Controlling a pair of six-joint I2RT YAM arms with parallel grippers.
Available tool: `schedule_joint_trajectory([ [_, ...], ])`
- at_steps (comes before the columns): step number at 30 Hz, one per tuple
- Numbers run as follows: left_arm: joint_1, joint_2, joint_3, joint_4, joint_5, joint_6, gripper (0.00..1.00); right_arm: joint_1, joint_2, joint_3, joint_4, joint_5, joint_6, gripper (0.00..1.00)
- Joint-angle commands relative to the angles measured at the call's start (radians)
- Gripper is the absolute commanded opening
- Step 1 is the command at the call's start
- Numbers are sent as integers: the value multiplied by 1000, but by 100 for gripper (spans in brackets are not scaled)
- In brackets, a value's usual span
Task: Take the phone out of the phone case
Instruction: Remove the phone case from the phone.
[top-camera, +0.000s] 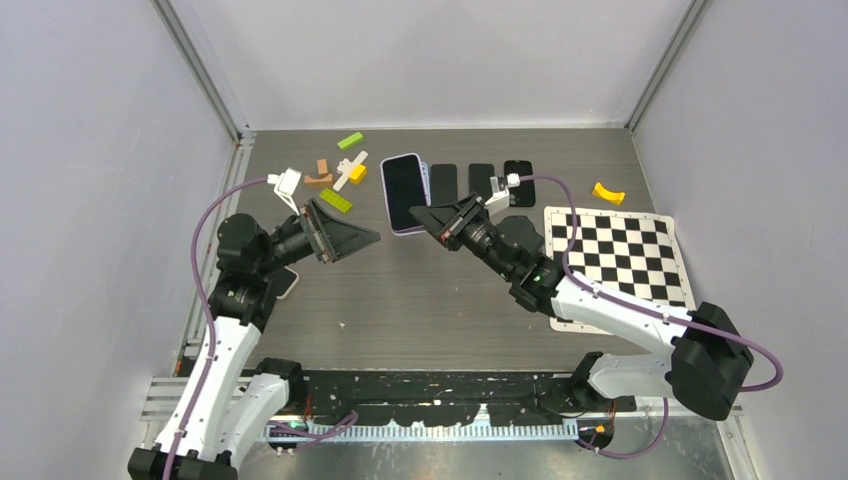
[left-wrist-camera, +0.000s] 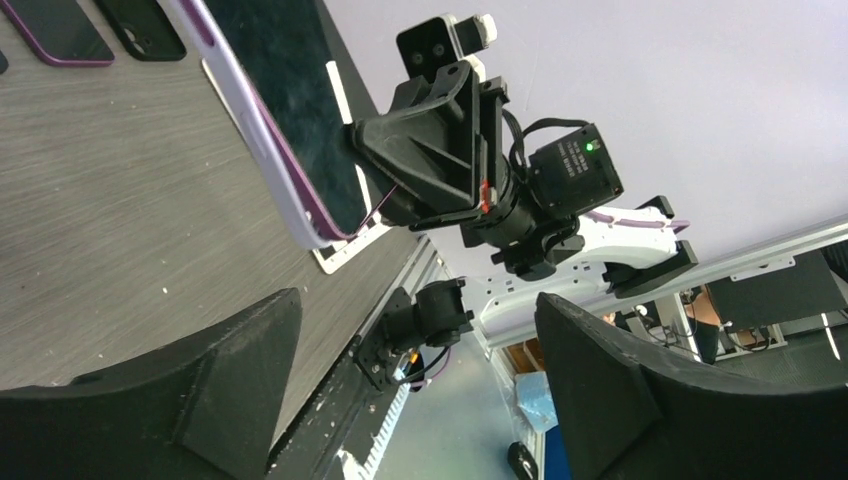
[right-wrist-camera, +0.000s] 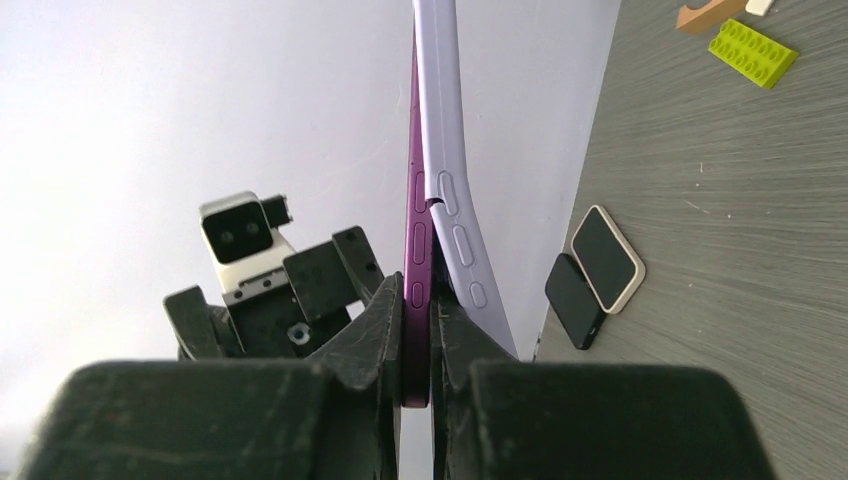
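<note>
Purple phone (right-wrist-camera: 415, 235) held up in the air by one end, its lilac case (right-wrist-camera: 447, 150) partly sprung off it

The right gripper (right-wrist-camera: 418, 305) is clamped tight on the phone's bare edge. The case's near end splays off outside one finger, so the grip looks chosen to hold the phone alone and leave the case free to be pulled away. The phone juts out over the table (top-camera: 420, 300) towards the left gripper (top-camera: 352, 238), which hangs just beside it, broad fingers spread wide and holding nothing, apparently placed to take the case's loose edge. Well apart from all this, at the far side, lie a row of dark phones or cases (top-camera: 481, 180), some coloured blocks (top-camera: 340, 175) and a checkerboard mat (top-camera: 615, 250)
</note>
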Motion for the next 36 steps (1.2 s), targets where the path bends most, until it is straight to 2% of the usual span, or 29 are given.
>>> schedule_joint_trajectory([
  [1,0,-7,-26,32,27,37,82,-5,-33,30,103,32,89,1],
  [5,0,16,-40,64,25,34,67,-18,-11,33,158,4,136,1],
  [7,0,37,-43,91,26,24,65,-26,1,42,174,-14,161,1],
  [13,-1,87,-26,187,34,34,70,-57,47,62,234,-39,245,1],
  [18,-1,116,-47,283,-10,1,67,-87,88,93,269,-81,319,1],
  [29,-6,212,-13,350,-43,-10,66,-94,145,142,301,-146,394,0],
  [36,-6,244,20,371,-43,-9,73,-95,159,142,320,-163,417,1],
])
